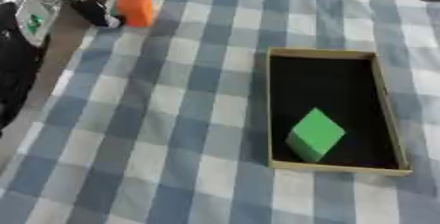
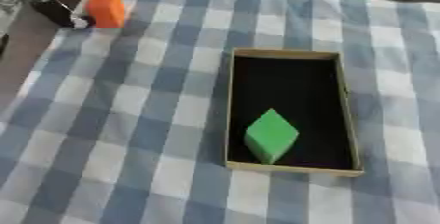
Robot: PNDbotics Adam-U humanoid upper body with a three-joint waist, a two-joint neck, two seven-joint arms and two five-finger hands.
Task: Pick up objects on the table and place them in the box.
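Left eye view: a green block (image 1: 316, 133) is seen lying inside the box (image 1: 334, 168), near its close end, so one object is judged already placed. An orange block (image 1: 135, 7) is at the fingers of the left hand (image 1: 93, 9) at the far left of the checked counter (image 1: 172, 120), well apart from the box; whether it is lifted off the cloth cannot be told. It is left to be carried across and released into the box, and the right hand is not shown.
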